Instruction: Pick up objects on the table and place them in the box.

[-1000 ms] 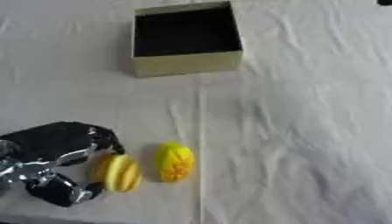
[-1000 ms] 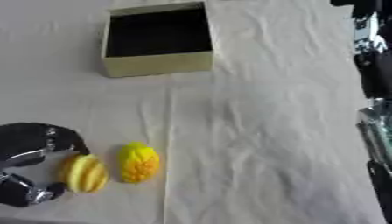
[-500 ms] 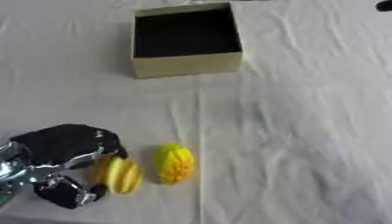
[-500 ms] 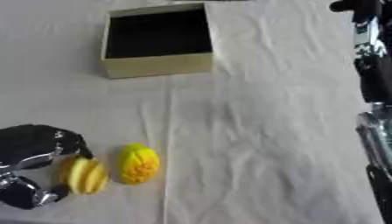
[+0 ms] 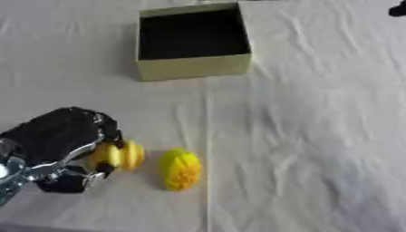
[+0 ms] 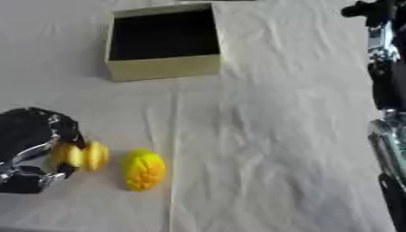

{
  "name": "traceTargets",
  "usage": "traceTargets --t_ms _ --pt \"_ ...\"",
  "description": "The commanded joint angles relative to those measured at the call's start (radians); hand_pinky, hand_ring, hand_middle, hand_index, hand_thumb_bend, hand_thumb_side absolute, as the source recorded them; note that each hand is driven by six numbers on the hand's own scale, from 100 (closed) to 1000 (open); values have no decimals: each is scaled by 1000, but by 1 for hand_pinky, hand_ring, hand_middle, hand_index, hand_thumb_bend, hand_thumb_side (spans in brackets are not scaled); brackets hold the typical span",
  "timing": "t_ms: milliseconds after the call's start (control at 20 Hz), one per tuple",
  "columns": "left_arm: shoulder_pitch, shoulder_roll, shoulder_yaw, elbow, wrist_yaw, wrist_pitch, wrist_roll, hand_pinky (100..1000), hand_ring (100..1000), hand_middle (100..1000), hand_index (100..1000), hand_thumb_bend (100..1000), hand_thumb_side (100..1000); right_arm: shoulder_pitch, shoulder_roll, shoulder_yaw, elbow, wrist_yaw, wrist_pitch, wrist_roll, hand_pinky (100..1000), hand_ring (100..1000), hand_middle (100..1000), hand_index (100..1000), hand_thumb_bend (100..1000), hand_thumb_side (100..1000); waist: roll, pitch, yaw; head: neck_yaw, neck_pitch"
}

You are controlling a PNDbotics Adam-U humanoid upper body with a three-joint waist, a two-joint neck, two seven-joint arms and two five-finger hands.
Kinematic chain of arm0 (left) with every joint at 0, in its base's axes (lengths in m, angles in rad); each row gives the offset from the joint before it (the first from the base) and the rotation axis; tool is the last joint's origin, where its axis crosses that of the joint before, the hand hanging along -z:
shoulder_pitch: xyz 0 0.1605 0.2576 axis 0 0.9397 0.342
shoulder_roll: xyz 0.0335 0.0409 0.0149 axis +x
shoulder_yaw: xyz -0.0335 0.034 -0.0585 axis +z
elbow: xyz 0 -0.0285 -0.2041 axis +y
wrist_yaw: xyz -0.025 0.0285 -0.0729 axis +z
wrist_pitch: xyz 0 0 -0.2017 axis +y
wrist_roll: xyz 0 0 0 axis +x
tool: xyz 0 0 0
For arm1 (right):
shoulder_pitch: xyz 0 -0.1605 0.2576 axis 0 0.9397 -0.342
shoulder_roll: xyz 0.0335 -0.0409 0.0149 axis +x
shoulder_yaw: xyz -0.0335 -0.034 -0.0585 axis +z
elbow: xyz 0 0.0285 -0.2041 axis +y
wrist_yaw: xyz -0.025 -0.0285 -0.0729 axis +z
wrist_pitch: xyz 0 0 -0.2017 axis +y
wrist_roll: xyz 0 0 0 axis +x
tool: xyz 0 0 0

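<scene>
An open box [image 5: 193, 68] with pale yellow walls and a dark inside stands at the far middle of the white cloth. Near the front left, my left hand [image 5: 57, 144] is curled round a small yellow object [image 5: 117, 155], which sticks out between fingers and thumb. Just right of it a second yellow, bumpy object [image 5: 181, 168] lies free on the cloth. My right arm [image 6: 387, 90] runs along the right edge of the right eye view, with the right hand [image 6: 366, 9] at the top corner; its fingers are too dark to read.
The white cloth [image 5: 301, 136] covering the table is creased, with a fold line running from the box toward the front.
My left hand has closed in on the left yellow object, which now stands more upright and a little higher in the picture. The other yellow object stayed put.
</scene>
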Motion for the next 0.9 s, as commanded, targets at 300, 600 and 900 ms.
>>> traceTargets --t_ms 300,600,900 --pt "-98 47 96 -13 86 -33 90 595 600 512 620 100 100 -8 -23 -10 -17 -5 -6 -10 860 648 706 788 100 588 1 -18 0 -11 -10" --pt "-290 36 179 -12 233 35 101 607 596 513 627 100 100 -41 -50 -3 -17 -10 -25 -4 859 649 706 788 100 566 -4 -10 -14 -6 -28" --pt "-474 -32 195 172 312 21 81 614 597 508 624 100 100 -62 -53 0 -17 -17 -29 4 859 649 706 788 100 570 -5 11 -45 5 -43"
